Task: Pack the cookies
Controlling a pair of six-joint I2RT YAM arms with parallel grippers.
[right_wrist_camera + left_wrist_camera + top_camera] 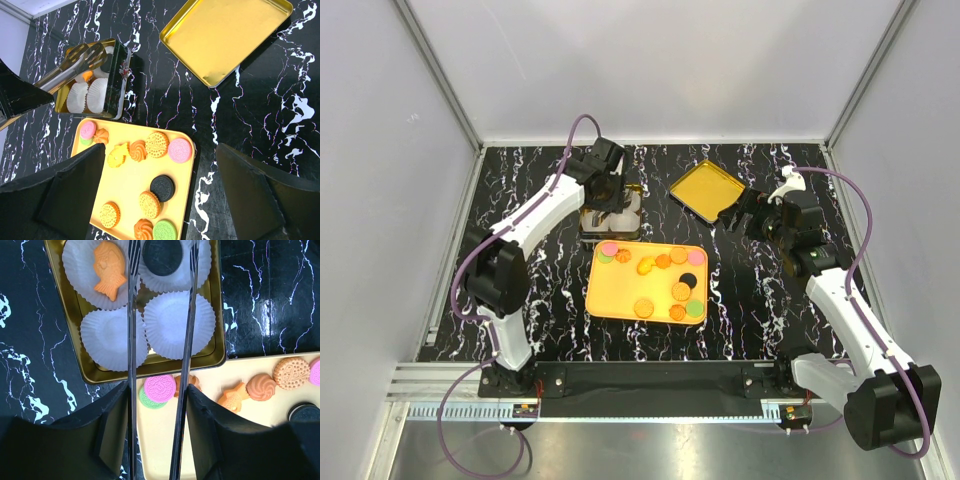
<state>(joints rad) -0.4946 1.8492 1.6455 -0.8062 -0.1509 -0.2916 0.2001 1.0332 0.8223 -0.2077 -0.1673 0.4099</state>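
Several cookies [645, 307], orange, pink, green and one dark, lie on the yellow tray [620, 300]. Behind it stands a gold tin [150, 367] lined with white paper cups. An orange fish cookie [109, 270] sits in one cup and a dark round cookie [162, 255] in another; two cups [175, 322] are empty. My left gripper [157, 390] is partly open around metal tongs [132, 340], whose arms reach over the tin on either side of the dark cookie; their tips are out of view. My right gripper [160, 145] hangs open above the bare table beyond the tray's back right corner, holding nothing.
The tin's gold lid [708, 190] lies upturned at the back right of the black marbled table, just left of my right gripper [745, 215]. A pink cookie [160, 388] rests on a green one at the tray corner nearest the tin. Grey walls enclose the table.
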